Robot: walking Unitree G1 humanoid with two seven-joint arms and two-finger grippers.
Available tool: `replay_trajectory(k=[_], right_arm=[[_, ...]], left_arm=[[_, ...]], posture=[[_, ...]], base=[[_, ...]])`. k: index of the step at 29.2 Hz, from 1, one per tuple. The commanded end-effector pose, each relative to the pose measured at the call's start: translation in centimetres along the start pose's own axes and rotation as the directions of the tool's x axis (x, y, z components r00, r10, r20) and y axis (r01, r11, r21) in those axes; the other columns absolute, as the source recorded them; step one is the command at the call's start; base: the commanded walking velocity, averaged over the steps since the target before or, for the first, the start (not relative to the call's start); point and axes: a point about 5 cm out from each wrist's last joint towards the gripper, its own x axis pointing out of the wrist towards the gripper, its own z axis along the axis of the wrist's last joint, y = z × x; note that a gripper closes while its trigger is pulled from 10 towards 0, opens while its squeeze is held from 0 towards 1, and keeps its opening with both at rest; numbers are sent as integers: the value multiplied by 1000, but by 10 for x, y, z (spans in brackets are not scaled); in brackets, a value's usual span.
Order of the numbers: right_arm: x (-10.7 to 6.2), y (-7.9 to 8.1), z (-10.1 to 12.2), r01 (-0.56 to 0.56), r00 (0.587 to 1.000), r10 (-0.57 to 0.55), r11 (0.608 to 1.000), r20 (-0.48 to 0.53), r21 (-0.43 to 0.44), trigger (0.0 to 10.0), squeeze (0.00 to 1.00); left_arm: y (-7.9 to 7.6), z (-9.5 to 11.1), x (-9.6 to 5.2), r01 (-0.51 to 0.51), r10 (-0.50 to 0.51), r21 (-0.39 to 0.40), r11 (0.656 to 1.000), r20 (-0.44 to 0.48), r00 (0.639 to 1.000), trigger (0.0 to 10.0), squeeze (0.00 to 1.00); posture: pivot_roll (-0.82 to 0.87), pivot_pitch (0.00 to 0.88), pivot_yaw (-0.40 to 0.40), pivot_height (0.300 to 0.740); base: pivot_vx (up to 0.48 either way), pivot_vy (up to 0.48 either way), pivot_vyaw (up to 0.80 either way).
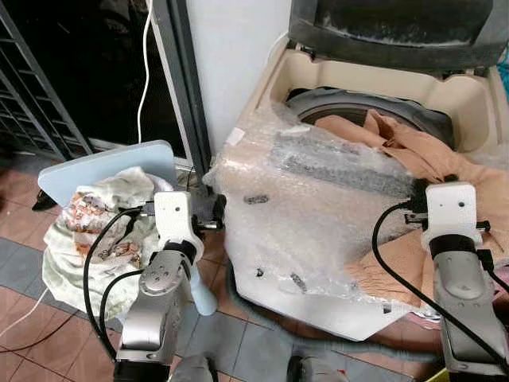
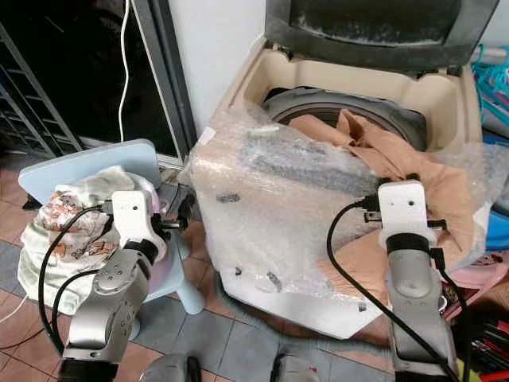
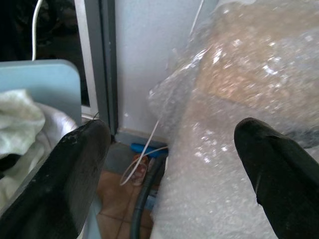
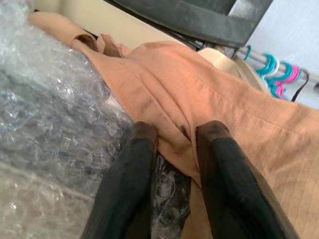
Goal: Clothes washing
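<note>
**A:** Well, starting at the left: why is that pile of laundry (image 1: pixel 95 227) sitting on the pale blue stool (image 1: pixel 103 163)?

**B:** Probably as a waiting load, close beside the washing machine (image 1: pixel 334 231) so the robot can reach it. The left gripper (image 3: pixel 169 164) hovers between the stool and the machine's bubble-wrapped front, fingers spread wide and holding nothing.

**A:** And the machine itself?

**B:** Its lid (image 1: pixel 398 24) stands raised, and the tan garment (image 1: pixel 413 151) lies half in the drum, half draped out over the front edge and down the wrapped panel. That looks like a piece only partly loaded.

**A:** The right gripper (image 4: pixel 172 154)?

**B:** It sits low on the draped part, fingers drawn narrow and pinching a fold of the tan cloth against the bubble wrap (image 4: pixel 45 114). Judging by the grip, it is placed to lift the hanging part toward the drum.

**A:** What do the wrist cameras add?

**B:** The head views hide both sets of fingers behind the wrists. The left wrist view shows the open spread, plus a hose and cord on the floor by the wall. The right wrist view shows the pinch itself, and coloured hangers (image 4: pixel 279 72) beyond the machine.
</note>
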Motion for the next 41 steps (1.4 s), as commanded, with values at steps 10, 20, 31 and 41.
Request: replay_trajectory(k=[10,20,31,41], right_arm=[[38,12,36,-132,988,104,957,118,259,0,0],[62,16,68,-240,957,167,917,238,318,0,0],[64,-13,87,-81,947,18,979,319,186,10000,1000],[27,29,69,-197,957,144,960,250,200,10000,843]], left_arm=[[1,3,0,-13,13,1,1000,6,1000,10000,0],[1,4,2,-26,26,-3,1000,12,1000,10000,0],[3,9,-4,20,-23,62,998,43,999,10000,0],[12,23,-3,4,-11,86,996,87,996,10000,0]], posture=[[-44,71,38,740],[-46,66,31,740],[-45,51,17,740],[-50,69,45,740]], base=[[0,0,0],[0,0,0],[0,0,0],[0,0,0]])
